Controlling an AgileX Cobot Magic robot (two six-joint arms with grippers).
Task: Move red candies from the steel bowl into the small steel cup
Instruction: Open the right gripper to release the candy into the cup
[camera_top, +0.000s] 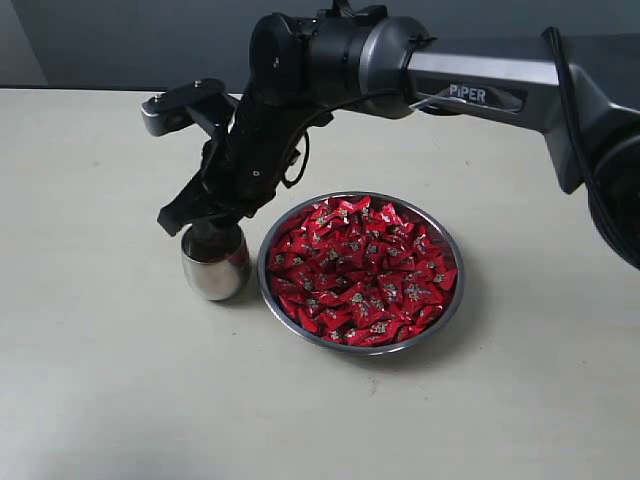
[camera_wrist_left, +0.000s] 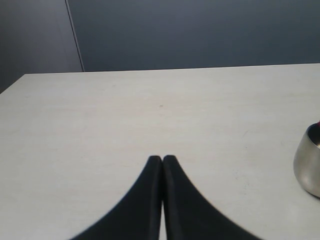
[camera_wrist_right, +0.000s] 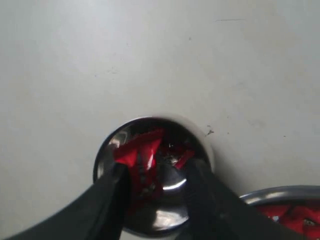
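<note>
The small steel cup stands just left of the steel bowl, which is heaped with red candies. My right gripper hangs directly over the cup's mouth. In the right wrist view this gripper is open, its fingers spread across the cup. A red candy lies inside the cup, close to one fingertip. My left gripper is shut on nothing, high over bare table, with the cup off to its side. It does not show in the exterior view.
The bowl's rim almost touches the cup. Pale tabletop runs round both vessels. The right arm reaches in over the bowl from the far right. A dark wall stands behind the table's far edge.
</note>
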